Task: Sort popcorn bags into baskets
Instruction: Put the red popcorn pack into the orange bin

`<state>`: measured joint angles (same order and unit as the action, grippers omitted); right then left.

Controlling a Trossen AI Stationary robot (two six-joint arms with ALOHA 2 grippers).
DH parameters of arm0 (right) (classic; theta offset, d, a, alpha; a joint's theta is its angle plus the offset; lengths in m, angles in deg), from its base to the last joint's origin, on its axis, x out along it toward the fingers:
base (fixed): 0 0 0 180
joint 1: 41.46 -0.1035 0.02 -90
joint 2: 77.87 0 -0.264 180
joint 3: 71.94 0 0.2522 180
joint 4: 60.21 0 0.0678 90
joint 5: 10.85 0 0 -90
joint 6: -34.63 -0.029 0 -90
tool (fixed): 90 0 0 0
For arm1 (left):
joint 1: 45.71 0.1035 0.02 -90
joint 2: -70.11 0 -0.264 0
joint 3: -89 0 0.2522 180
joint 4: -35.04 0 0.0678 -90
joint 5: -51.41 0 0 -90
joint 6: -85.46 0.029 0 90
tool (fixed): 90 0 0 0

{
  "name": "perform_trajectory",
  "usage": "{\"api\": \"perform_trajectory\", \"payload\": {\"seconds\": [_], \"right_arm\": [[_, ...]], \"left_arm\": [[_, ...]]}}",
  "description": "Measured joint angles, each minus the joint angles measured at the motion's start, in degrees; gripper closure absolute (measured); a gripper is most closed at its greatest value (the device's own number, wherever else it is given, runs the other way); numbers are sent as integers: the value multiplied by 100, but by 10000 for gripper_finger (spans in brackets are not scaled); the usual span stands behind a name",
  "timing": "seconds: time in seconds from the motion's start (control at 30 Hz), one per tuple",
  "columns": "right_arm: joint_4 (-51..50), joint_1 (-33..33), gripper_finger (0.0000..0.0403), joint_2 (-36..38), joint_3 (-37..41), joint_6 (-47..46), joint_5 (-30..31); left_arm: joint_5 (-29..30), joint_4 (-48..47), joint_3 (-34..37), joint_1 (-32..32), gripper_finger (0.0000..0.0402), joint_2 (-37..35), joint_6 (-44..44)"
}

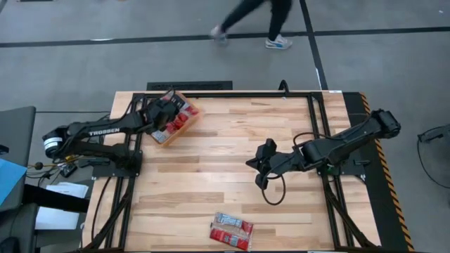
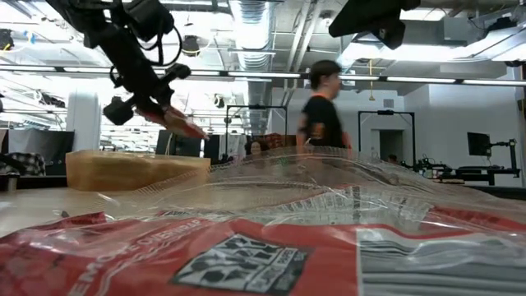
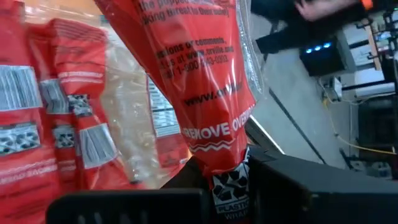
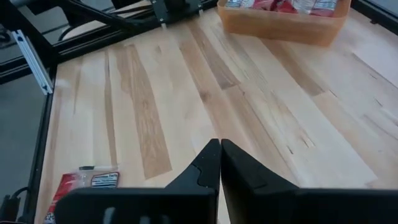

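Note:
My left gripper (image 1: 166, 112) hovers over the orange basket (image 1: 184, 126) at the table's far left, shut on a red popcorn bag (image 3: 199, 74). In the low view the same gripper (image 2: 156, 107) holds that bag (image 2: 187, 128) above the basket (image 2: 136, 168). Several more red bags with grey label panels (image 3: 43, 93) lie inside the basket. Two bags (image 1: 232, 230) lie flat at the near edge, and one (image 2: 246, 255) fills the low view's foreground. My right gripper (image 1: 261, 169) is shut and empty above the table's middle, its fingertips (image 4: 219, 149) together. My left gripper pinches the red popcorn bag between its two fingers by one short end (image 3: 227, 177), where the wrapper is gathered. The fingers come slanting down from above. The bag juts out past the fingertips, lifted clear above the basket and the bags lying in it.
Bare wood lies between the basket and the near-edge bags (image 4: 84, 183). Black frame rails (image 1: 316, 133) run along the table's sides. A cable loop (image 1: 274, 191) lies below the right gripper. A person (image 1: 253, 21) walks past beyond the far edge.

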<state>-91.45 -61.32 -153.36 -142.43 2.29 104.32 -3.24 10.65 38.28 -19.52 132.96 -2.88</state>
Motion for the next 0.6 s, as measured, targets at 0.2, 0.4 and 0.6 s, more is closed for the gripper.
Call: {"api": "perform_trajectory", "payload": {"seconds": [0.2,0.4,0.6], "right_arm": [[2,4,372,33,-2,-35,24],[-4,2,381,33,-2,-61,24],[-5,4,371,33,-2,-66,28]], "left_arm": [[-365,37,-1,260,388,341,153],[-258,-19,-1,409,358,531,47],[-266,4,-1,612,305,702,109]]}}
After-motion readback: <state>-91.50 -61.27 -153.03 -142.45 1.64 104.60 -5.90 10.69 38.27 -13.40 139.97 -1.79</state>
